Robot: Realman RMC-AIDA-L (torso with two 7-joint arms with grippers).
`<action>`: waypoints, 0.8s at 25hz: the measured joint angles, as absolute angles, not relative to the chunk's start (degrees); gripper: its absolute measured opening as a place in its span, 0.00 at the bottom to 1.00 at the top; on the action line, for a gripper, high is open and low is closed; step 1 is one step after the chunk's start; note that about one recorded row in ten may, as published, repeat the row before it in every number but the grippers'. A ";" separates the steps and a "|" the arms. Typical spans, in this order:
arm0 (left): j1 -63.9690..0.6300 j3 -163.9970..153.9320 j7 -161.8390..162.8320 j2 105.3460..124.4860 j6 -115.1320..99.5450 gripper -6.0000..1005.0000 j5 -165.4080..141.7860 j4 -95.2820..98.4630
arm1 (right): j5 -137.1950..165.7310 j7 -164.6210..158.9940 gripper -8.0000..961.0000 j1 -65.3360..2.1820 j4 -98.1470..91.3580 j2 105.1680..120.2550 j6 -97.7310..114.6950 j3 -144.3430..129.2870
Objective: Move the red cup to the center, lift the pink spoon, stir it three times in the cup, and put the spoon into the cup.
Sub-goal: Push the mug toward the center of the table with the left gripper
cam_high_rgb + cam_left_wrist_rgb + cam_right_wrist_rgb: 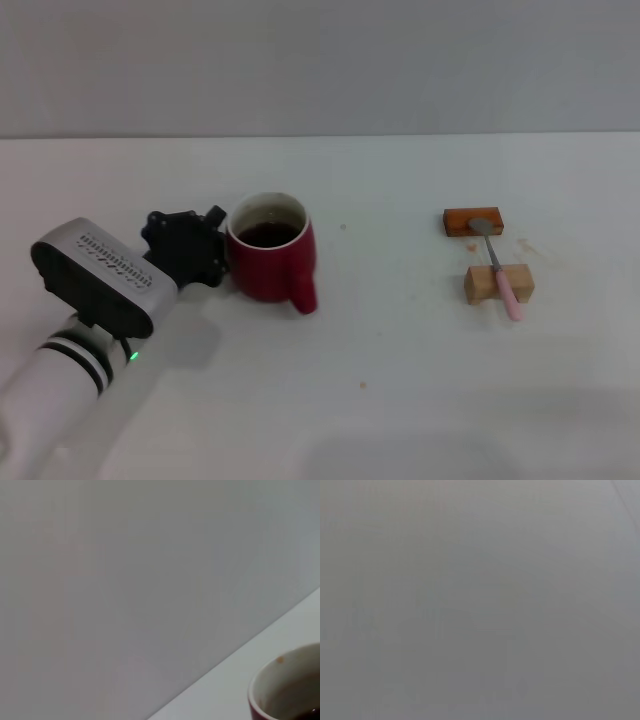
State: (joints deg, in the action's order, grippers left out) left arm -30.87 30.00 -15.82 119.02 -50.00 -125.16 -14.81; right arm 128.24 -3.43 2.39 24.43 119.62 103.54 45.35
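Head view: left arm is reaching in from the bench's near-left corner, left gripper [213, 250] sitting right against the left side of the red cup [272, 262]. Fingers are hidden behind the black wrist housing and the cup, so I cannot tell whether they are spread or pinching. Cup is standing upright left of the bench's middle, handle pointing toward the near edge, dark liquid showing inside. The pink spoon [498, 265] is lying well apart, toward the right edge, bridging two wooden blocks: its metal bowl is resting on the darker block [473, 221], its pink handle is crossing the lighter block [499, 285] and overhanging toward the near edge. White bench [400, 340] is carrying everything.

Left wrist view: only an arc of the cup's white inner rim [287, 690] is showing in a corner, bench and grey wall behind.

Right wrist view: plain grey, right gripper isn't showing anywhere.
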 joint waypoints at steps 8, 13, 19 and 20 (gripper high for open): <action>-30.85 26.60 -15.82 119.11 -49.96 0.01 -125.16 -17.63 | 128.24 -3.43 0.70 2.16 24.52 119.55 103.54 45.30; -31.12 25.18 -15.75 119.10 -49.86 0.01 -125.14 -19.07 | 128.24 -3.43 0.70 2.12 24.46 119.53 103.54 44.96; -31.46 23.22 -15.40 119.09 -49.83 0.01 -125.19 -20.10 | 128.24 -3.43 0.70 2.15 24.30 119.56 103.54 44.54; -31.43 23.22 -15.47 119.09 -49.84 0.01 -125.18 -20.14 | 128.24 -3.43 0.70 2.18 24.29 119.56 103.54 44.54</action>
